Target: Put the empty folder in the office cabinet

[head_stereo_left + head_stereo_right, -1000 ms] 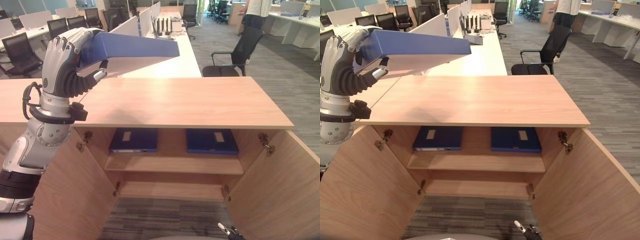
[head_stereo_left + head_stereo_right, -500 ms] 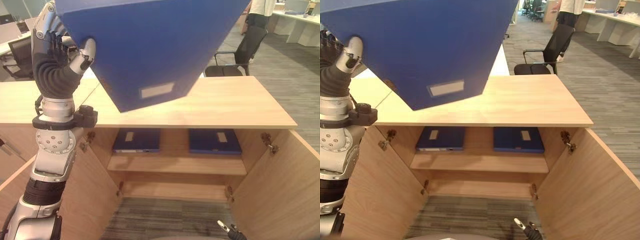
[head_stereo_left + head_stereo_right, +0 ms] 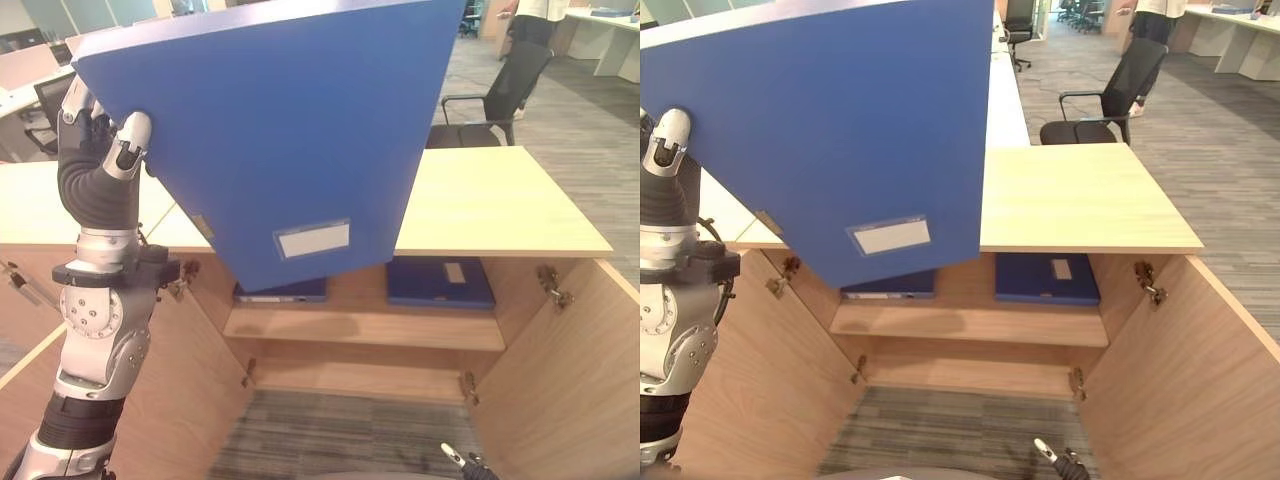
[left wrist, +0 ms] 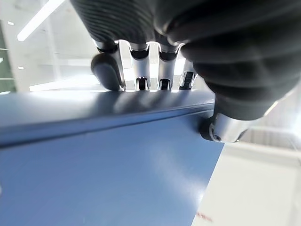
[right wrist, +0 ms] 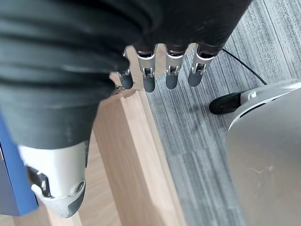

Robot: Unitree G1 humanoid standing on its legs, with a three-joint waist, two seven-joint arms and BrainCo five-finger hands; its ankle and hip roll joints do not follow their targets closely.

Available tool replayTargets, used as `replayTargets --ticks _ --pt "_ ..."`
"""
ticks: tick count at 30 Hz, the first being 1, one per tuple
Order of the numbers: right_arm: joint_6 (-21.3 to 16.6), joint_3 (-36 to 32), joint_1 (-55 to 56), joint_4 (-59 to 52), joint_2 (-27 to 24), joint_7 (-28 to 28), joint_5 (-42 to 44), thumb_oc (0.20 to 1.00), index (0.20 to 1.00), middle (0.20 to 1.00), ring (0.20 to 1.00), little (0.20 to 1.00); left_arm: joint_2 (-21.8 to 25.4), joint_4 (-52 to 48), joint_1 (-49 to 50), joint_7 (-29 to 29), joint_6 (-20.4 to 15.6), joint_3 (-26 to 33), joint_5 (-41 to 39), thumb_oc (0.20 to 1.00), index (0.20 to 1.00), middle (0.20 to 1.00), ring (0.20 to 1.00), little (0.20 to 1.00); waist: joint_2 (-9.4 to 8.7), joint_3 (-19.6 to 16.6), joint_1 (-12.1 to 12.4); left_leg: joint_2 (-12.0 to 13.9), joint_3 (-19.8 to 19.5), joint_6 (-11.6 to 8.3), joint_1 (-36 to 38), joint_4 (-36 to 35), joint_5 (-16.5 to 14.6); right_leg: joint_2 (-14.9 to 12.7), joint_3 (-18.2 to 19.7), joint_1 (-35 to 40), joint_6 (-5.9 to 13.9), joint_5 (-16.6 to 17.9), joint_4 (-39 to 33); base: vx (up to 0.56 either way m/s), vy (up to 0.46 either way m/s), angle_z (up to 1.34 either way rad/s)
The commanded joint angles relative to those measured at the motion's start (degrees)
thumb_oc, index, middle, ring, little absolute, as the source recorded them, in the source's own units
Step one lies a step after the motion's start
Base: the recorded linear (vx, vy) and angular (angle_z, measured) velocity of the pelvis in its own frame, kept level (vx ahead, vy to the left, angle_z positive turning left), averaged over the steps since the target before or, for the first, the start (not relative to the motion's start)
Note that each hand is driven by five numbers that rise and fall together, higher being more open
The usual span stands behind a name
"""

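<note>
A large blue folder [image 3: 290, 130] with a white label hangs tilted in front of the open wooden cabinet [image 3: 500, 200], hiding its left top and part of the shelf. My left hand [image 3: 95, 175] grips the folder's left edge, thumb on the near face and fingers [image 4: 141, 61] curled over the rim of the folder [image 4: 94, 165]. My right hand [image 5: 148, 77] hangs low by the cabinet's right door, its fingers straight and holding nothing.
Both cabinet doors [image 3: 570, 390] stand wide open. On the upper shelf [image 3: 370, 328] lie two blue folders [image 3: 440, 283], side by side; the lower space is bare. Behind the cabinet are a black office chair [image 3: 500, 90], desks, and a person [image 3: 540, 15] standing.
The folder has swung from flat and edge-on to face-on, and has come down and nearer, now covering the cabinet's left side. The left hand kept hold of it.
</note>
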Motion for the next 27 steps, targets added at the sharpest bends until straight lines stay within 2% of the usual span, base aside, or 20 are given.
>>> replayTargets --ticks 1,11,19,22,25,26,27 --pt "-0.87 0.08 -3.31 0.06 0.68 0.18 -2.01 1.000 1.000 1.000 1.000 1.000 1.22 -1.26 -2.33 -0.53 -1.47 3.19 -4.91 0.200 0.200 0.200 0.200 0.200 -1.33 0.67 -0.38 0.89 -0.97 -0.54 -4.43 1.11 2.62 -2.05 -0.24 3.12 3.61 -7.81 7.20 0.00 0.000 0.00" --pt "-0.48 0.50 -3.30 0.12 0.70 0.67 -2.62 1.000 1.000 1.000 1.000 1.000 3.11 -2.33 3.07 -3.83 0.69 4.11 -7.22 0.200 0.200 0.200 0.200 0.200 -1.49 1.01 0.19 0.76 -1.08 -0.37 -4.24 1.17 2.34 -2.10 -0.62 3.56 3.64 -8.07 7.10 0.00 0.000 0.00" --pt "-0.46 1.76 -4.22 -1.66 0.77 1.03 -2.39 1.000 1.000 1.000 1.000 1.000 3.21 -3.37 4.96 -6.78 3.25 0.80 -7.78 0.200 0.200 0.200 0.200 0.200 -1.74 1.11 0.45 0.70 -1.08 -0.32 -4.38 1.14 2.32 -2.12 -0.83 3.61 3.63 -7.97 6.94 0.00 0.000 0.00" --pt "-1.47 3.01 -5.12 -9.22 0.27 1.96 0.56 1.000 1.000 1.000 1.000 1.000 2.30 -2.90 5.52 -6.89 3.77 -0.50 -7.38 0.200 0.200 0.200 0.200 0.200 -2.07 1.34 0.65 0.69 -1.09 -0.36 -4.45 1.16 2.42 -2.12 -0.63 3.41 3.61 -7.91 7.08 0.00 0.000 0.00" --pt "-1.80 5.50 -3.97 -23.43 -4.12 4.69 -0.27 1.000 1.000 1.000 1.000 1.000 2.91 -2.19 6.36 -7.61 3.85 -0.28 -6.95 0.200 0.200 0.200 0.200 0.200 -2.49 1.52 0.72 0.83 -1.00 -0.37 -4.41 1.08 2.50 -2.22 -0.68 3.26 3.67 -7.81 7.09 0.00 0.000 0.00" --pt "-1.69 5.51 -3.82 -23.63 -4.19 4.65 -0.28 1.000 1.000 1.000 1.000 1.000 2.87 -2.19 6.41 -7.63 3.84 -0.28 -6.96 0.200 0.200 0.200 0.200 0.200 -2.46 1.49 0.71 0.82 -1.00 -0.37 -4.38 1.08 2.49 -2.22 -0.68 3.28 3.68 -7.83 7.10 0.00 0.000 0.00" --pt "-1.71 6.17 -2.13 -34.64 -7.98 7.04 0.50 1.000 1.000 1.000 1.000 1.000 3.37 -1.58 6.70 -8.40 4.11 -0.47 -6.52 0.200 0.200 0.200 0.200 0.200 -2.72 1.63 0.53 0.90 -0.86 -0.39 -4.41 1.03 2.53 -2.29 -0.76 3.21 3.76 -7.74 7.03 0.00 0.000 0.00"
